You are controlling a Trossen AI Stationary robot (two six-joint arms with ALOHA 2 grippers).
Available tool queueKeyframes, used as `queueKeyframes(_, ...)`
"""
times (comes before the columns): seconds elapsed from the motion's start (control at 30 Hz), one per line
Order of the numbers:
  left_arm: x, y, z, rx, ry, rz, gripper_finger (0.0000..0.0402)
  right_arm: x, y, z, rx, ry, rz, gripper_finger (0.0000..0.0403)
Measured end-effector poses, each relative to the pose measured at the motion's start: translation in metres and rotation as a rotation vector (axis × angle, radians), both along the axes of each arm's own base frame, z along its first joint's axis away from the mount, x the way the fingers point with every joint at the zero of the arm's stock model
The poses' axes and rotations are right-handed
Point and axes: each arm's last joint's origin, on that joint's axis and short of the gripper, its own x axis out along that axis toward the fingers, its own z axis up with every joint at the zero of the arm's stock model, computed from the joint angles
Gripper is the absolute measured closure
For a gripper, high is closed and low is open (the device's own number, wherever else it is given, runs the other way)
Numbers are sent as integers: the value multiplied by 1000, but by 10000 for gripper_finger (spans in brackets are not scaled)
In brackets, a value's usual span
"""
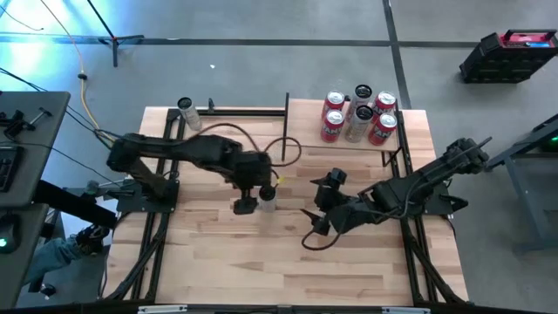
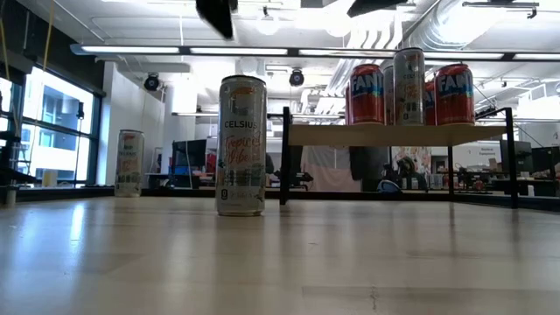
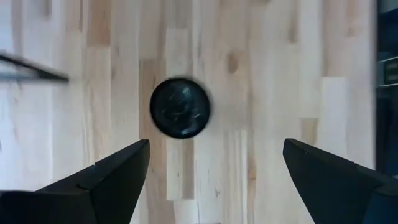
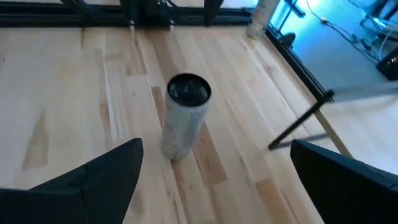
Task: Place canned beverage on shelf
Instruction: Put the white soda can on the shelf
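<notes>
While the tall slim can (image 2: 241,144) stands upright on the bare planks of the bench (image 1: 261,262), near its middle and well apart from the shelf (image 1: 349,144), the work appears to be at the approach stage: nothing is held yet. The left end effector (image 1: 246,206) hangs above the can with its fingers spread wide and empty; in the left wrist view the can's dark top (image 3: 180,107) lies ahead of the two fingers, not yet between them. The right end effector (image 1: 316,220) is also open and empty, held well above the bench to the can's right, and it looks across at the can (image 4: 182,118) from a short way off.

The shelf, at the far right of the bench, already carries a cluster of cans (image 1: 357,115), red ones and pale ones. Another slim can (image 1: 188,113) stands at the far left edge.

The next move, as judged from here, calls for the left end effector to centre over the can, descend until its fingers straddle the body, and close. The can is tall and narrow, so an off-centre touch could tip it.
</notes>
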Motion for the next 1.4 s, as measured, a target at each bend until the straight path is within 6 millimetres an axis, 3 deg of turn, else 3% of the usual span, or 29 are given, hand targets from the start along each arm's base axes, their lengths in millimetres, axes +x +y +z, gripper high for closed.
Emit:
queueKeyframes(0.3, -59, -2, 58, 142, -239, 80, 41, 33, -5, -11, -31, -30, 84, 9)
queueKeyframes(0.57, -106, 7, 79, 224, -365, 194, 41, 61, -27, -17, 7, -61, 203, 9)
queueKeyframes(0.9, -111, 8, 83, 223, -387, 194, 41, 89, -50, -32, -20, -80, 339, 9)
queueKeyframes(1.03, -110, 9, 83, 231, -386, 202, 41, 93, -66, -23, 53, -79, 353, 9)
queueKeyframes(1.23, -109, 17, 83, 282, -397, 308, 41, 99, -77, -8, 23, -8, 349, 9)
queueKeyframes(1.4, -111, 22, 81, 358, -364, 315, 41, 126, -74, -11, -8, 62, 400, 9)
